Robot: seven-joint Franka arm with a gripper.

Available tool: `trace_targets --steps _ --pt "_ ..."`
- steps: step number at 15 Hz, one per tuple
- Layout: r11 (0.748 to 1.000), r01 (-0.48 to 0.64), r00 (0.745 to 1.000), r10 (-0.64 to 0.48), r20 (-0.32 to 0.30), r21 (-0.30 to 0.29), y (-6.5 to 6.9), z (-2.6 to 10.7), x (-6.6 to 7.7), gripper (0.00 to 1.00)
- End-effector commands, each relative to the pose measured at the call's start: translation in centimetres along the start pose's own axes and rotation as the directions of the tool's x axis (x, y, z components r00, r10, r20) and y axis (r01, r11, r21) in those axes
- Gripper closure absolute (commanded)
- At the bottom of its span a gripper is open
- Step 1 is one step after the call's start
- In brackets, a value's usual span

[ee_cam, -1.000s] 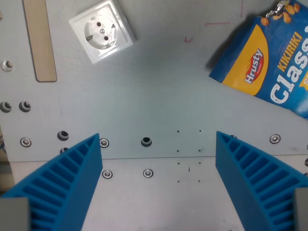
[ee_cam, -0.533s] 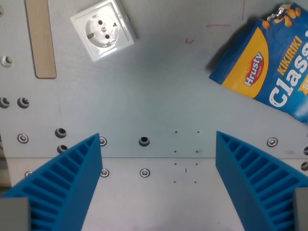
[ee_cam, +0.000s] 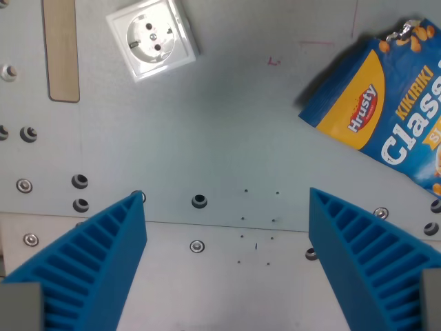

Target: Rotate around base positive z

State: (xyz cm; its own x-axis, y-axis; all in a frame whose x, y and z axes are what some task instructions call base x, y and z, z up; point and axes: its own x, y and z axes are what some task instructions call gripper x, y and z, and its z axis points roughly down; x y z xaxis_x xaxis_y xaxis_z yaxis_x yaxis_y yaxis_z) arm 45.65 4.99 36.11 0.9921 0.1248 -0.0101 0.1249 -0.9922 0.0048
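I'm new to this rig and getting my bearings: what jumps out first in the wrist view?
The bright blue and yellow snack bag at the wrist view's right edge, lying tilted. Then the white wall socket at the top left, and the gripper with its two ribbed blue fingers spread wide, empty, along the bottom.

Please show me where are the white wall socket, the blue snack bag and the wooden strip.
white wall socket (ee_cam: 151,39), wrist view, on its round face.
blue snack bag (ee_cam: 386,117), wrist view, on the printed front.
wooden strip (ee_cam: 62,48), wrist view, on its middle.
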Motion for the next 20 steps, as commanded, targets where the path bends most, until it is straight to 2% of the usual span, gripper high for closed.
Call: trace_targets --steps 1,10,20 --pt "0.99 0.142 0.99 -0.142 -0.006 -0.003 0.01 -0.25 -0.02 0.0" --pt "0.966 0.259 0.966 -0.259 -0.006 -0.006 0.01 -0.25 -0.02 0.0" --pt "0.923 0.385 0.923 -0.385 -0.006 -0.008 0.01 -0.25 -0.02 0.0"
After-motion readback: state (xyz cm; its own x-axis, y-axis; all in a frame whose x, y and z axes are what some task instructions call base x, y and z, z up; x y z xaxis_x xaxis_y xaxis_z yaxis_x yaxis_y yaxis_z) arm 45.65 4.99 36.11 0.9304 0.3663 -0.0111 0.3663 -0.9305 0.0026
